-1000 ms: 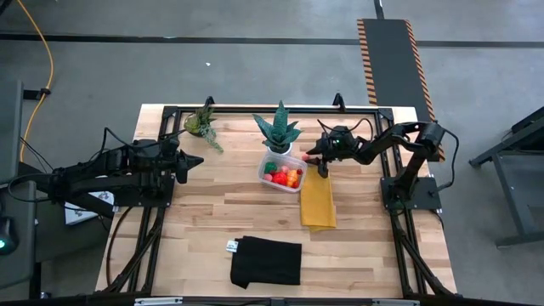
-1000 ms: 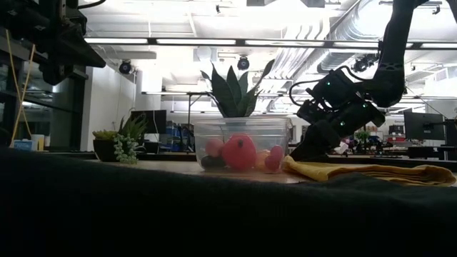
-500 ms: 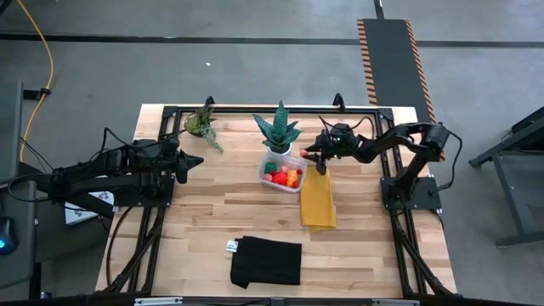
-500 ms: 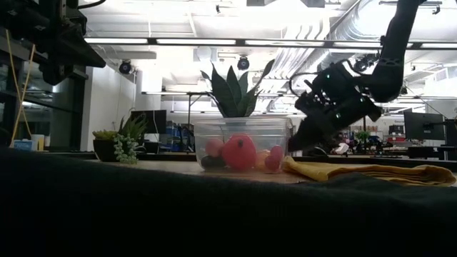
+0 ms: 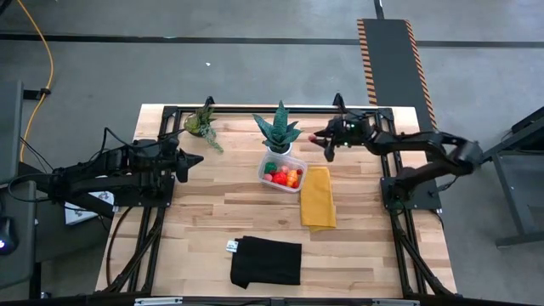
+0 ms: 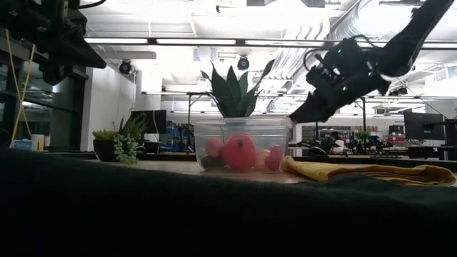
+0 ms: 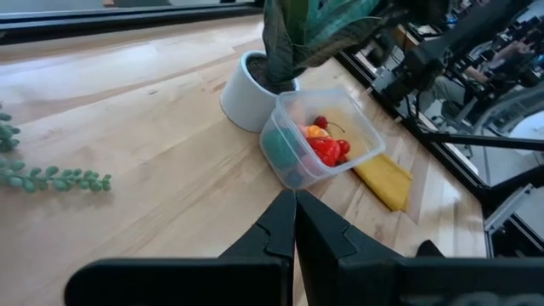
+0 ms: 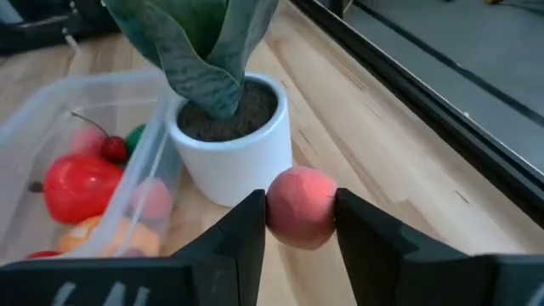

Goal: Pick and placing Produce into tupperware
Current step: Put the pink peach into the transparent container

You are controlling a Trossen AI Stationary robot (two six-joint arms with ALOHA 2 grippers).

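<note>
The right end effector (image 8: 297, 223) is clamped on a small pink round fruit (image 8: 301, 206), lifted near the white pot (image 8: 228, 150), right of centre in the high view. It looks light, hard and slick, so grip across its middle. Being round, it has no clear long axis. The tupperware (image 5: 282, 172) sits centre frame; the left end effector (image 7: 295, 223) is pinched shut on nothing.

A pale wood table (image 5: 212, 212) with a black frame holds a clear tupperware (image 5: 283, 172) filled with red, orange and green produce (image 5: 283, 176). A pink-red round fruit (image 8: 300, 206) sits between dark grey gripper fingers (image 8: 242, 229). Nearby are a white pot (image 8: 229, 153) with a grey-green plant (image 5: 278, 128), a mustard-yellow cloth (image 5: 317, 197) and a black cloth (image 5: 266, 261).
</note>
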